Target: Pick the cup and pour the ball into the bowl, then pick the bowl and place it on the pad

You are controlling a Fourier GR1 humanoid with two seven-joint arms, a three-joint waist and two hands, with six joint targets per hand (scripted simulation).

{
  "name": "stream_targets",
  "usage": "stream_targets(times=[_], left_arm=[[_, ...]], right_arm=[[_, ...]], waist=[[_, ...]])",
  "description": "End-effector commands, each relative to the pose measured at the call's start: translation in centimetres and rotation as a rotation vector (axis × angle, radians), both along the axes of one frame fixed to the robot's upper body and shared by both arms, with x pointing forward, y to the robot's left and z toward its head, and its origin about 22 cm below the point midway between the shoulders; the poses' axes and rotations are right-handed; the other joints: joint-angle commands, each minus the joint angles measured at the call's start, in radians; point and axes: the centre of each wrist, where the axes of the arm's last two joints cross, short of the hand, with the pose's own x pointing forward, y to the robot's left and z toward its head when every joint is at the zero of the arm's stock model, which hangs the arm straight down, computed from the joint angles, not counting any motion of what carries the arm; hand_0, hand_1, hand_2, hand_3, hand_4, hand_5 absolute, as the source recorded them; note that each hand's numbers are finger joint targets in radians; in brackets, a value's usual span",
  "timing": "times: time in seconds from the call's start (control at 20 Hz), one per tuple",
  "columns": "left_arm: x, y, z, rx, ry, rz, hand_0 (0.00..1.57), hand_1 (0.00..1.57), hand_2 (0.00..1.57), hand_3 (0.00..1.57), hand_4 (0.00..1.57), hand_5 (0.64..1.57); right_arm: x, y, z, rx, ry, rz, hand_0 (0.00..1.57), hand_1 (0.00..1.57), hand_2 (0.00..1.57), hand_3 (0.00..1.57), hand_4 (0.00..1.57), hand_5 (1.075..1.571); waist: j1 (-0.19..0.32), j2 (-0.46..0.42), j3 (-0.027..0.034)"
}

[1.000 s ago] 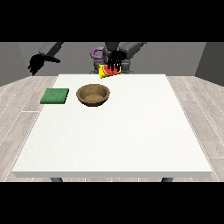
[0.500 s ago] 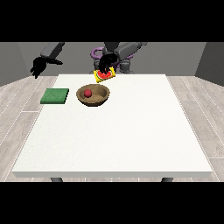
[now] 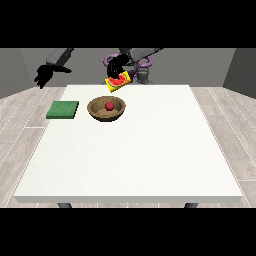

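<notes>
Too small to tell how the fingers of the hand (image 3: 44, 76) left of the bowl (image 3: 106, 114) lie. Partly hiding the cup (image 3: 119, 82) behind the bowl: the other hand (image 3: 116, 66). Hidden behind both: much of the robot's body.

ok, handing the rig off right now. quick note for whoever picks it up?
Hand at the view's right: curled round the yellow cup, held tipped over the table's far edge, above and behind the bowl.
Hand at the view's left: off the table's far left corner, holding nothing; finger state not clear.
Red ball: in the wooden bowl.
Green pad: on the white table, just left of the bowl, not touching it.
Done: cup picked, ball poured.
Left: put the cup down, pick the bowl, place it on the pad.
</notes>
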Motion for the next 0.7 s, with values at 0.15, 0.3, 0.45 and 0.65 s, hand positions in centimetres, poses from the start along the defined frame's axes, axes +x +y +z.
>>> stream_targets(times=[0.15,0.3,0.45,0.65], left_arm=[[-0.5,-1.7,3.0,0.116,-0.04,-0.03,1.56,1.56,1.57,1.57,1.19,1.467],[0.3,-0.9,3.2,0.126,-0.055,-0.026,1.5,1.5,1.57,1.57,1.21,1.455],[-0.5,-0.8,2.1,0.119,-0.062,-0.029,1.52,1.52,1.57,1.57,1.2,1.462],[0.6,1.9,4.6,-0.355,0.066,0.0,0.0,0.0,1.57,1.57,1.27,1.452]], right_arm=[[-0.8,-0.8,-0.7,0.012,0.049,-0.029,0.0,0.0,0.0,0.17,0.0,1.516],[-2.2,-1.8,-1.5,-0.001,0.017,-0.037,0.0,0.0,0.0,0.28,0.0,1.517],[-2.0,-0.7,-2.4,0.043,0.087,0.019,0.0,0.0,0.0,0.0,0.43,1.555],[-1.1,-0.4,-1.7,0.054,0.12,-0.034,0.0,0.0,0.0,0.0,0.48,1.561]], waist=[[0.023,-0.045,-0.0007],[0.036,0.002,-0.0006],[0.018,-0.012,-0.0009],[0.125,-0.009,-0.005]])
